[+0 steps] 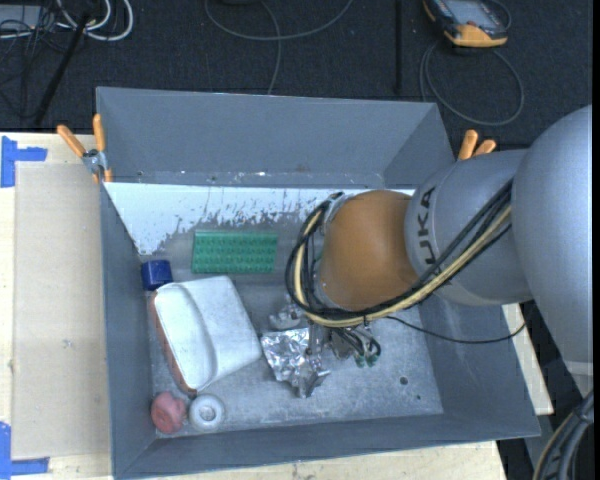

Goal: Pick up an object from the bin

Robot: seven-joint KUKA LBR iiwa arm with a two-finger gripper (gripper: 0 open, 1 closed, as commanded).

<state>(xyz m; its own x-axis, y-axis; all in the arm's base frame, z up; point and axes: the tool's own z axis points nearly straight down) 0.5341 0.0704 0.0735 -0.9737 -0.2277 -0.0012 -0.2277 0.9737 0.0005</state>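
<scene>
My gripper (pixel 342 346) reaches down below the orange wrist cover to the bin floor, right of the middle. A crumpled lump of silver foil (pixel 294 357) lies directly to its left and appears to touch it. Farther left, a white rounded container (pixel 202 330) with a reddish edge lies on its side.
A green studded plate (pixel 235 252) lies near the back wall with a small blue cap (pixel 156 273) to its left. A pink ball (pixel 167 412) and a small white ring-shaped cap (pixel 207 411) sit in the front left corner. The arm and its cables cover the right of the bin.
</scene>
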